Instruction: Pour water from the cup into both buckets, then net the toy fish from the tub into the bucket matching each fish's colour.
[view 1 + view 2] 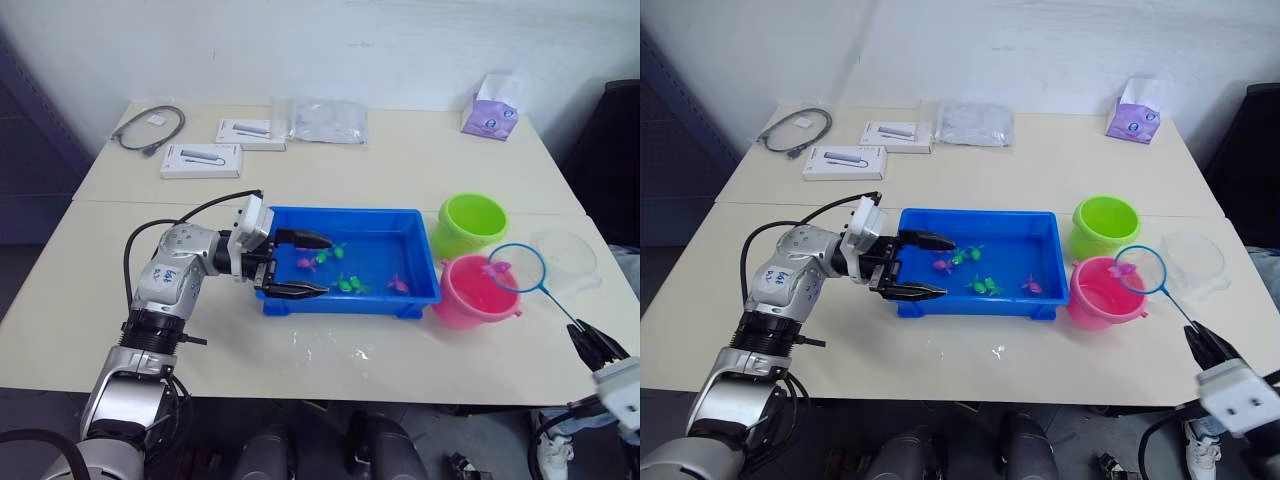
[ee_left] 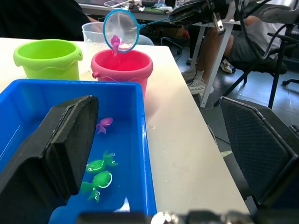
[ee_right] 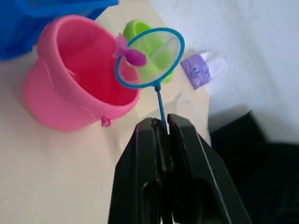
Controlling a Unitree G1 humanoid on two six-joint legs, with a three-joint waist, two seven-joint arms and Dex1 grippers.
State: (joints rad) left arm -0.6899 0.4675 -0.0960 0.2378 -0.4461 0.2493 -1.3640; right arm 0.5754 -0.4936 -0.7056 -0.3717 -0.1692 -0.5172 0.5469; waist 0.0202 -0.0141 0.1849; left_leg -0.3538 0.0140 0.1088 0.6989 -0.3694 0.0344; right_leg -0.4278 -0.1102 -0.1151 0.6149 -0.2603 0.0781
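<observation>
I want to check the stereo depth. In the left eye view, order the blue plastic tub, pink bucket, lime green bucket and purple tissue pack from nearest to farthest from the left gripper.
1. Blue plastic tub: the left gripper straddles its near-left rim.
2. Pink bucket: past the tub's right end.
3. Lime green bucket: just behind the pink one, slightly farther.
4. Purple tissue pack: far right corner of the table.

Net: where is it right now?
The net is on the robot's right, its hoop held over the pink bucket with a pink fish in it; the right hand grips its handle.
</observation>
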